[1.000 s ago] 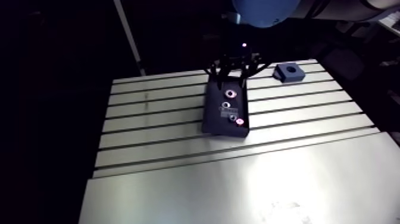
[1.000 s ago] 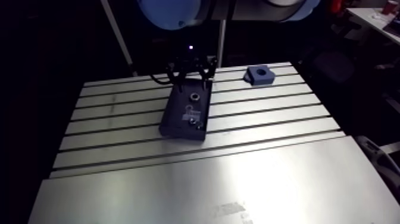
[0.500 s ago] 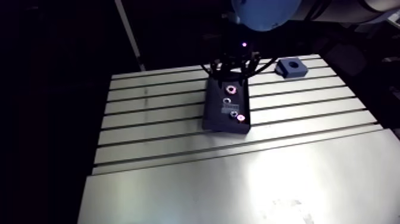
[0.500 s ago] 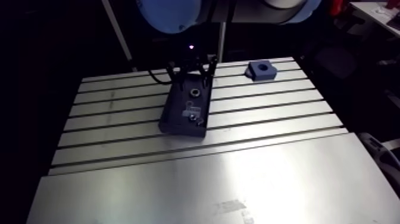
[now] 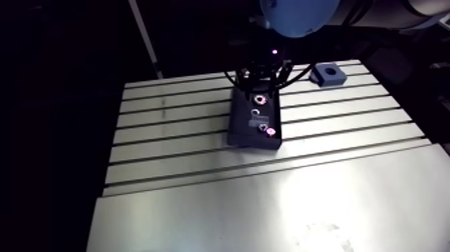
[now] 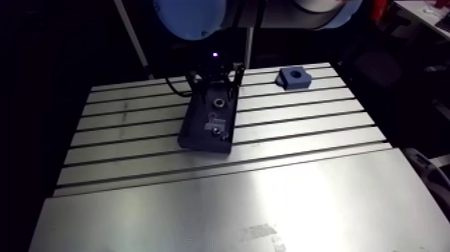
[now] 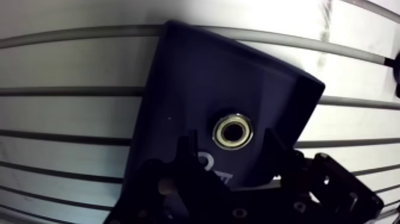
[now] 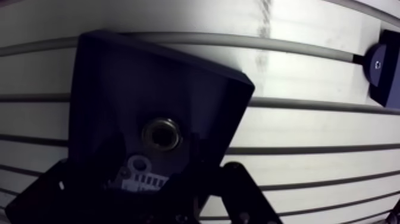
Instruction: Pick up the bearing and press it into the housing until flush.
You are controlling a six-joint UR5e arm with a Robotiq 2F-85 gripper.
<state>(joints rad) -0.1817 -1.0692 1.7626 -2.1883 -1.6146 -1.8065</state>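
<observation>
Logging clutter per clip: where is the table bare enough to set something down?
Bare: the smooth plate nearest the camera, and the slotted strips either side of the dark tray, up to the blue housing. Crowded only over the tray's far end, under the gripper.

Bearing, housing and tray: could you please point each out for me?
Bearing [image 7: 233, 132], wrist view, its bore.
Housing [image 6: 286, 79], arm view, top face beside hole.
Tray [image 7: 196, 77], wrist view, bare top.

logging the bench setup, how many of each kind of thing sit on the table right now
dark tray: 1
blue housing: 1
bearing: 1, plus a shiny bit on the tray, too small to name
total: 3 sure
</observation>
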